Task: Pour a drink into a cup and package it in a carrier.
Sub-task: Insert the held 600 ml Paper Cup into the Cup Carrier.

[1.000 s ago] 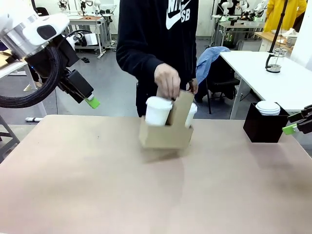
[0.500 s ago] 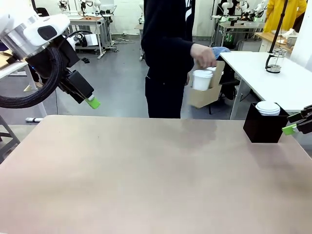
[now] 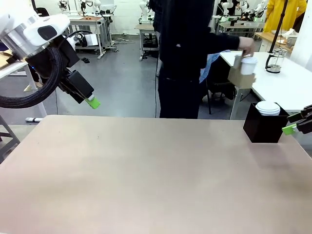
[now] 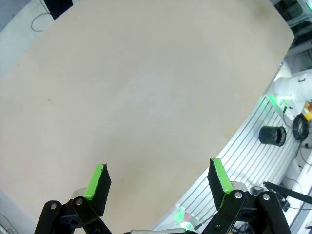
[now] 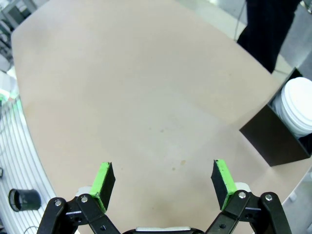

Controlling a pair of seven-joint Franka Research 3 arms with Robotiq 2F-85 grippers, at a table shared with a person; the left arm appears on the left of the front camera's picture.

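Nearest, bare tan table (image 3: 146, 180); above its left edge, left gripper (image 4: 158, 183) hanging with green pads spread wide, nothing between them; at its right edge, right gripper (image 5: 163, 183) likewise spread and empty, just beside the black box (image 3: 263, 127). On the table's far right corner, that black box, a round white stack (image 3: 268, 107) in its top. Beyond the table, person in dark clothes turned toward a white side table (image 3: 273, 78) behind the box; hand (image 3: 245, 46) gripping the carrier (image 3: 238, 75) in the air over that side table's near edge, white lidded cup (image 3: 248, 65) seated in it; farther back on the side table, glass press jug (image 3: 278, 58).
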